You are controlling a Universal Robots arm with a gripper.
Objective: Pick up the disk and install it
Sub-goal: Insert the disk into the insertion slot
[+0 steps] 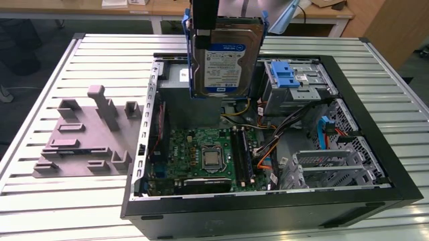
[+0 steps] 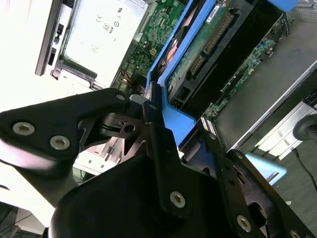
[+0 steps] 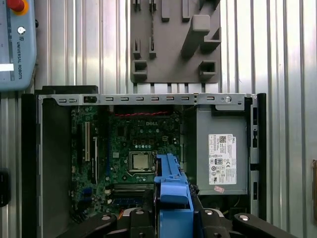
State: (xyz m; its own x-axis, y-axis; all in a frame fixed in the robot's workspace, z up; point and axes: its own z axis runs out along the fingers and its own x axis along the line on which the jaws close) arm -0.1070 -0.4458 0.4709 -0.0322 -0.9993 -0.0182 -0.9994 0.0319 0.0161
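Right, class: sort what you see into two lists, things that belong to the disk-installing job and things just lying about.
Job: flat silver hard disk in a blue plastic frame; black robot hand clamped on it; open black metal computer case.
Lying about: grey moulded plate with upright blocks; pale blue control pendant with red button; grey power-supply box with white sticker.

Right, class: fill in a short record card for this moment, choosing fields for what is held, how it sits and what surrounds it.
held item: the disk, silver, in a blue carrier frame
holder: gripper, fingers shut on the blue frame
disk pose: upright, label toward the exterior view, above the open computer case
installed: not yet
inside the case: motherboard, grey power supply
on the table: grey fixture plate, at the exterior view's left of the case
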